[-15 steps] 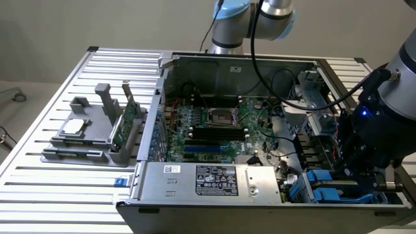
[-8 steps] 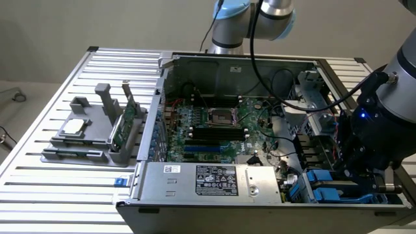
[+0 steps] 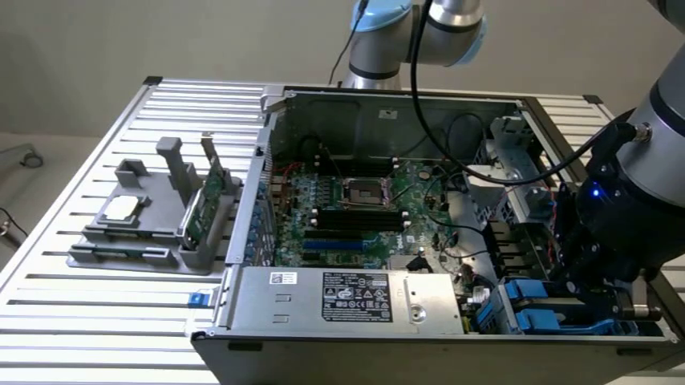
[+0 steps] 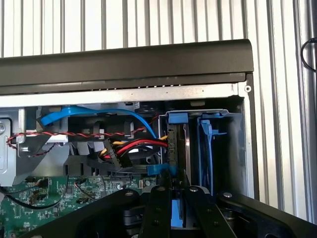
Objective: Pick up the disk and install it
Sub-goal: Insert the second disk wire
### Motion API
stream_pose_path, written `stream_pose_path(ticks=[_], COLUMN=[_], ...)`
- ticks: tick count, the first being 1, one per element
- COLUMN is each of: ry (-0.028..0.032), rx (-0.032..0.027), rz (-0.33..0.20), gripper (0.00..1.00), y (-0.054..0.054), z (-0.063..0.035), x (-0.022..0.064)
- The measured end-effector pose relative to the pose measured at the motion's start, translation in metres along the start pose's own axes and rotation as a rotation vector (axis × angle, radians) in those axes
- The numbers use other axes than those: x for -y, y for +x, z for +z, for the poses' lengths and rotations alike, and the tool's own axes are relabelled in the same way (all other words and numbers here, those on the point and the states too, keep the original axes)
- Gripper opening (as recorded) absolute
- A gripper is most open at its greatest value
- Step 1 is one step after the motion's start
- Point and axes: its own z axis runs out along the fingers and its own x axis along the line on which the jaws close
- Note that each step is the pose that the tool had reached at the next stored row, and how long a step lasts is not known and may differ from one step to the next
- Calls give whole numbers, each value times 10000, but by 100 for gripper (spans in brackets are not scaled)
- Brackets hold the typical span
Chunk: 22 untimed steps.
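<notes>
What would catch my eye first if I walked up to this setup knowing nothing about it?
Probably the open computer case lying on the slatted metal table, its green motherboard bared in the middle. Next, the big dark robot arm on the exterior view's right, reaching down into the case's corner with the blue drive brackets. In the wrist view, the pincer sits right at a blue-framed disk standing on edge in its bay.

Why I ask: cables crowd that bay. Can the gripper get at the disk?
Probably yes: the gripper sits right at the disk, standing on edge in its bay; the red cables run beside it, not between them.
</notes>
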Motion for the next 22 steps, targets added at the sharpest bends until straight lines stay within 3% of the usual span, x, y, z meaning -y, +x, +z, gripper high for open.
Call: stream_pose_path(ticks=[5,6,8,9,16,22], ry=[-3,-2,0,0,-1,-5], rx=[-6,-8,-8,-6,-5,-4], rz=[-5,-5,-6,-5,-4,-4], gripper=[18,24,24,31,31,31], y=[-2,-2,-2,-2,0,-30], z=[3,4,3,-1,-67,-96], x=[-1,-1,-1,-1,-6,102])
